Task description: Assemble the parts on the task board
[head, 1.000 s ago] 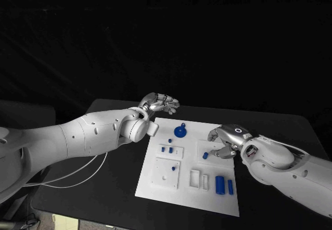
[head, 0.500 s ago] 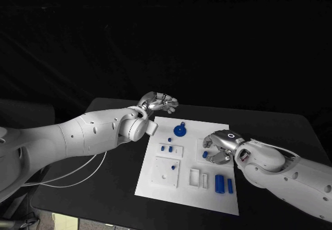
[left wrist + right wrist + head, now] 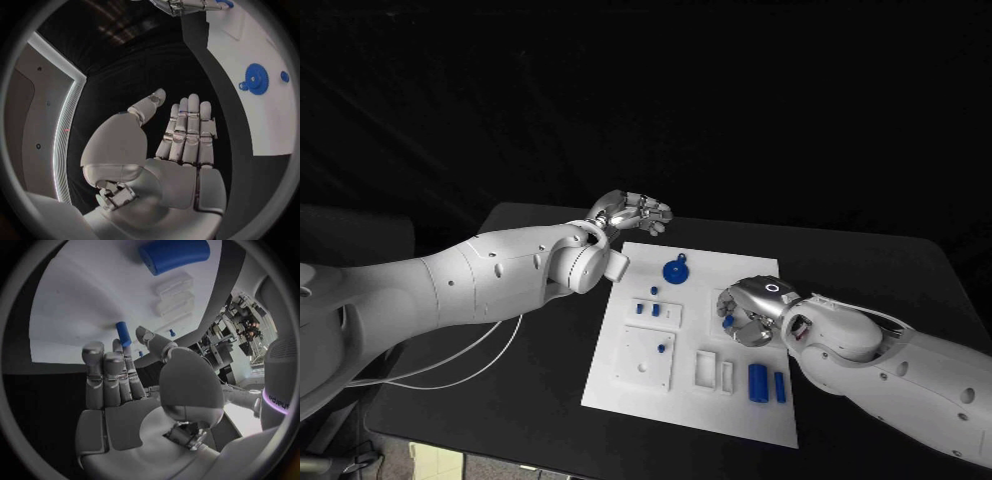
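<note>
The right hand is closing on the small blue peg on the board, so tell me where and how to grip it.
Grip the small blue peg by its free upper end, pinched across its round sides, coming from above. It looks to stand upright on the task board, so only that end is clear. The right hand is part closed, with the peg between its thumb and fingertips.

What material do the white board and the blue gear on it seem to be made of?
Board: probably plastic, matt white; flat, even surface with raised pale blocks on it. Gear: probably moulded or printed plastic, matt, uniformly blue; in the left wrist view its rim shows small teeth. Neither shows a metallic shine, but the look leaves it open.
</note>
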Controlling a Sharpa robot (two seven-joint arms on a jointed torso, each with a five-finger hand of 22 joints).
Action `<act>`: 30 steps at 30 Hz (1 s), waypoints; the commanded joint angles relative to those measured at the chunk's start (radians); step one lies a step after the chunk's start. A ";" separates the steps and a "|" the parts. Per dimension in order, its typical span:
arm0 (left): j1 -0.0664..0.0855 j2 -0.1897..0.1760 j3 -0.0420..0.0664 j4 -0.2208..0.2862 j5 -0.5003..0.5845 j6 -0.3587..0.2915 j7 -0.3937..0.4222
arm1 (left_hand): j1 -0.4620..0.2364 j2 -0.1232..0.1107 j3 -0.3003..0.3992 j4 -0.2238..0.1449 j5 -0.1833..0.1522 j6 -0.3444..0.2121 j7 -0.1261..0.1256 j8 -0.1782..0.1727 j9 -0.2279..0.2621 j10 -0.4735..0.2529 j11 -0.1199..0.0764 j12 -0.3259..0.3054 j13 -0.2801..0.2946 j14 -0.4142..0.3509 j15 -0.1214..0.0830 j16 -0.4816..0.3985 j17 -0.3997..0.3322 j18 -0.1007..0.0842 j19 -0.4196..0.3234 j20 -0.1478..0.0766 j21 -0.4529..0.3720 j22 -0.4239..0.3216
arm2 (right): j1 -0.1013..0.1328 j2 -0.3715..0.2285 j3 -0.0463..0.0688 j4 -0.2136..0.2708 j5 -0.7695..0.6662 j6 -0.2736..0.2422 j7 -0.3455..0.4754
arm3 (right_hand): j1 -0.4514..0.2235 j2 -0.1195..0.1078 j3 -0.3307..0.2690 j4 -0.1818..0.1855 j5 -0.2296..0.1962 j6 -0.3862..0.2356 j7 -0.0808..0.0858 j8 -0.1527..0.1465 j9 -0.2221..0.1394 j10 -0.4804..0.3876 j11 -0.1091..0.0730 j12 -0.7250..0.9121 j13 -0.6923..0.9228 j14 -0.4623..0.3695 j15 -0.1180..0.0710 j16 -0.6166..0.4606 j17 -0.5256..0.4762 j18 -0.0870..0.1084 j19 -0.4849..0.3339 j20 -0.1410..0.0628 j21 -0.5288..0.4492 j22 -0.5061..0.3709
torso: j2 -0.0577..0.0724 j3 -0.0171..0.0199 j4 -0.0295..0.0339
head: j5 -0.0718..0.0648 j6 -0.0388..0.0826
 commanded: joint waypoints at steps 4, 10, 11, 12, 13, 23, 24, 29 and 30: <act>0.001 0.000 0.001 0.002 0.004 0.014 0.011 | 0.004 0.006 -0.003 0.001 -0.002 -0.007 -0.001 0.003 -0.002 -0.007 0.002 0.001 -0.001 0.003 0.002 -0.006 0.002 0.014 0.004 0.005 -0.006 0.001 | -0.007 0.006 -0.001 -0.004 -0.053 0.001 -0.006 | 0.013 0.015 0.040 0.009 -0.006 0.029 -0.006 0.017 0.006 0.029 -0.006 0.013 0.006 0.001 -0.014 0.006 0.000 0.107 0.000 0.002 0.003 0.005 | 0.000 0.0002 -0.0005 | 0.001 -0.002; 0.001 0.000 0.001 0.002 0.004 0.015 0.011 | 0.004 0.006 -0.004 0.001 -0.002 -0.007 -0.001 0.003 -0.002 -0.008 0.002 0.001 -0.001 0.003 0.002 -0.007 0.002 0.014 0.004 0.005 -0.006 0.001 | -0.009 0.007 -0.001 -0.006 -0.068 -0.006 -0.016 | 0.018 0.040 0.072 0.009 -0.006 0.053 -0.016 0.031 0.012 0.054 -0.016 0.023 0.012 0.001 -0.023 0.007 0.001 0.107 0.000 0.000 0.008 0.008 | 0.000 0.0009 -0.0007 | 0.002 -0.005; 0.001 -0.001 0.001 0.002 0.004 0.015 0.011 | 0.004 0.007 -0.004 0.001 -0.002 -0.007 -0.001 0.003 -0.002 -0.008 0.002 0.001 -0.001 0.003 0.002 -0.007 0.002 0.014 0.004 0.005 -0.006 0.001 | -0.009 0.007 -0.001 -0.005 -0.070 -0.007 -0.018 | 0.020 0.044 0.077 0.007 -0.006 0.055 -0.017 0.032 0.012 0.056 -0.017 0.024 0.013 0.001 -0.024 0.008 0.002 0.107 0.000 -0.001 0.009 0.009 | 0.000 0.0009 -0.0007 | 0.002 -0.005; 0.001 -0.001 0.001 0.002 0.004 0.015 0.011 | 0.004 0.007 -0.004 0.001 -0.002 -0.007 -0.001 0.003 -0.002 -0.008 0.002 0.001 -0.001 0.003 0.002 -0.007 0.003 0.014 0.004 0.005 -0.006 0.001 | -0.009 0.007 -0.001 -0.005 -0.071 -0.010 -0.019 | 0.020 0.044 0.079 0.006 -0.006 0.056 -0.017 0.032 0.012 0.057 -0.017 0.024 0.013 0.002 -0.025 0.008 0.002 0.107 0.000 -0.001 0.009 0.009 | 0.000 0.0011 -0.0006 | 0.002 -0.006; 0.001 -0.001 0.001 0.002 0.004 0.015 0.011 | 0.004 0.007 -0.004 0.001 -0.002 -0.007 -0.001 0.003 -0.002 -0.008 0.002 0.000 -0.001 0.003 0.002 -0.007 0.003 0.014 0.004 0.005 -0.006 0.001 | -0.009 0.007 -0.001 -0.005 -0.072 -0.017 -0.020 | 0.021 0.045 0.082 0.004 -0.006 0.057 -0.018 0.033 0.012 0.058 -0.018 0.024 0.014 0.001 -0.025 0.008 0.002 0.107 0.000 -0.001 0.010 0.010 | 0.000 0.0010 -0.0008 | 0.003 -0.006; 0.001 -0.001 0.001 0.002 0.005 0.017 0.008 | 0.003 0.007 -0.004 0.001 -0.002 -0.009 -0.001 0.003 -0.002 -0.009 0.002 0.000 -0.002 0.002 0.003 -0.010 0.004 0.014 0.004 0.006 -0.008 0.002 | -0.009 0.004 -0.002 -0.006 -0.082 -0.024 -0.032 | 0.020 0.037 0.098 -0.005 -0.006 0.057 -0.018 0.032 0.012 0.059 -0.018 0.022 0.015 0.001 -0.026 0.008 0.002 0.107 -0.001 -0.002 0.012 0.012 | 0.000 0.0006 -0.0010 | 0.007 -0.008; 0.001 -0.001 0.001 0.002 0.005 0.018 0.009 | 0.003 0.007 -0.004 0.001 -0.002 -0.009 -0.001 0.003 -0.002 -0.010 0.003 0.000 -0.002 0.002 0.003 -0.010 0.004 0.014 0.004 0.006 -0.008 0.002 | -0.009 0.003 -0.002 -0.007 -0.085 -0.022 -0.033 | 0.015 0.023 0.097 -0.007 -0.006 0.055 -0.016 0.031 0.011 0.057 -0.017 0.020 0.014 0.001 -0.025 0.008 0.002 0.107 -0.001 -0.002 0.013 0.013 | 0.000 0.0003 -0.0013 | 0.007 -0.009; 0.001 -0.002 0.001 0.002 0.005 0.018 0.008 | 0.002 0.007 -0.005 0.002 -0.002 -0.009 0.000 0.003 -0.002 -0.010 0.003 0.000 -0.002 0.001 0.003 -0.011 0.005 0.014 0.004 0.006 -0.009 0.002 | -0.009 0.002 -0.002 -0.008 -0.086 -0.027 -0.036 | 0.010 0.003 0.096 -0.010 -0.006 0.049 -0.014 0.028 0.009 0.052 -0.015 0.015 0.013 0.001 -0.023 0.008 0.002 0.107 0.000 -0.002 0.014 0.013 | 0.000 0.0005 -0.0010 | 0.009 -0.009; 0.001 -0.002 0.001 0.002 0.005 0.018 0.008 | 0.002 0.007 -0.005 0.002 -0.002 -0.010 0.000 0.003 -0.002 -0.010 0.003 0.000 -0.002 0.001 0.003 -0.012 0.005 0.014 0.004 0.006 -0.009 0.002 | -0.009 0.002 -0.002 -0.008 -0.086 -0.030 -0.037 | 0.008 -0.004 0.094 -0.010 -0.006 0.046 -0.013 0.026 0.009 0.049 -0.014 0.013 0.012 0.001 -0.022 0.007 0.002 0.107 0.000 -0.002 0.014 0.013 | 0.000 0.0005 -0.0010 | 0.009 -0.009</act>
